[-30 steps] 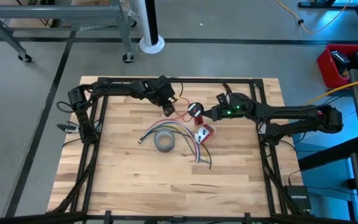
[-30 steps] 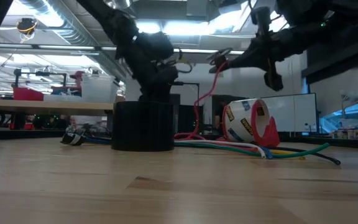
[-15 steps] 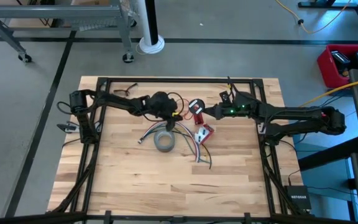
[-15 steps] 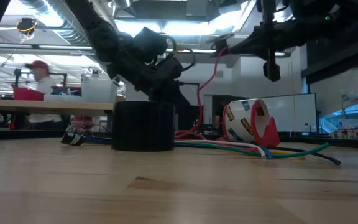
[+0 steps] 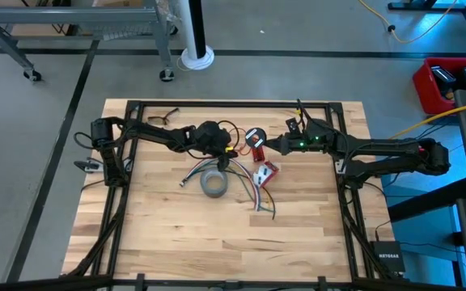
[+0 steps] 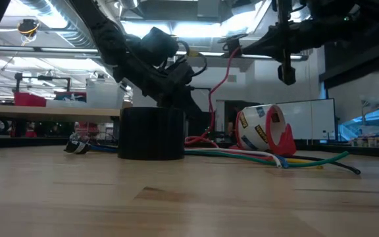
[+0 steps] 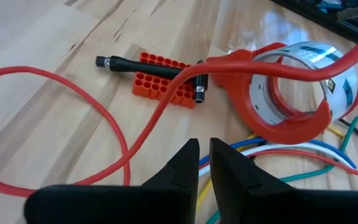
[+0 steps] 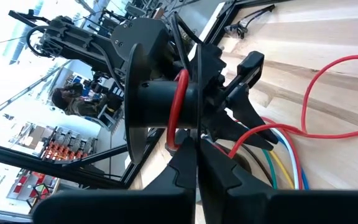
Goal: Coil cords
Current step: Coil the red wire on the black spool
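Red wire [image 7: 98, 121] loops across the wooden table [image 5: 168, 234] near its far middle and rises to my right gripper [image 8: 196, 163]; those fingers are pressed together on it, beside a black spool [image 8: 157, 102] with a turn of the wire around it; my left gripper [image 7: 204, 155] hangs just over the boards with its fingers nearly together, a narrow gap between them and nothing in it; the wire runs beside them; a red tape dispenser [image 7: 291, 87] and an orange bit holder [image 7: 163, 87] lie beyond; a bundle of coloured cables [image 5: 245, 182] fans past the grey tape roll [image 5: 213, 184].
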`<state>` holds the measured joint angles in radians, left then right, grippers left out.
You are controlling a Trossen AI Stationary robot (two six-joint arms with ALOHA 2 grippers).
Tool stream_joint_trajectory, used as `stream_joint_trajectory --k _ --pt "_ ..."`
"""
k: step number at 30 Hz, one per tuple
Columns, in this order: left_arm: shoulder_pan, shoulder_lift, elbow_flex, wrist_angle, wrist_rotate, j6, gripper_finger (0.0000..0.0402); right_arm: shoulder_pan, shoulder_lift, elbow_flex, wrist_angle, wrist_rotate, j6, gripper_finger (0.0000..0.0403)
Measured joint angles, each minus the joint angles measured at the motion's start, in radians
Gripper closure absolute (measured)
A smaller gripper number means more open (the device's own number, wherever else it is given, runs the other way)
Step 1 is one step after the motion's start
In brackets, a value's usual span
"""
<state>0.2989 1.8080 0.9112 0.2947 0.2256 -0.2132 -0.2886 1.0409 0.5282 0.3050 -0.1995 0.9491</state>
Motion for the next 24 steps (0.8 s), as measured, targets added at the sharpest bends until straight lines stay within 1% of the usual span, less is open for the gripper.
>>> stream_joint_trajectory --k 4,9,13,19,22,24 --pt "0.002 0.0 0.0 -0.002 0.002 -0.043 0.037 0.0 0.0 0.0 0.001 0.0 0.0 0.0398" --pt "0.002 0.0 0.0 -0.033 0.003 -0.043 0.037 0.0 0.0 0.0 0.031 -0.001 0.0 0.0398" --pt "0.003 0.0 0.0 -0.025 0.002 -0.047 0.037 0.0 0.0 0.0 0.042 -0.002 0.0 0.0398" --pt "0.003 0.0 0.0 -0.018 -0.033 -0.058 0.0368 0.0 0.0 0.0 0.038 -0.003 0.0 0.0398" --pt "0.003 0.0 0.0 -0.017 -0.04 -0.047 0.0348 0.0 0.0 0.0 0.038 -0.003 0.0 0.0398" --pt "0.002 0.0 0.0 -0.021 -0.074 -0.063 0.0324 0.0 0.0 0.0 0.037 -0.003 0.0 0.0398"
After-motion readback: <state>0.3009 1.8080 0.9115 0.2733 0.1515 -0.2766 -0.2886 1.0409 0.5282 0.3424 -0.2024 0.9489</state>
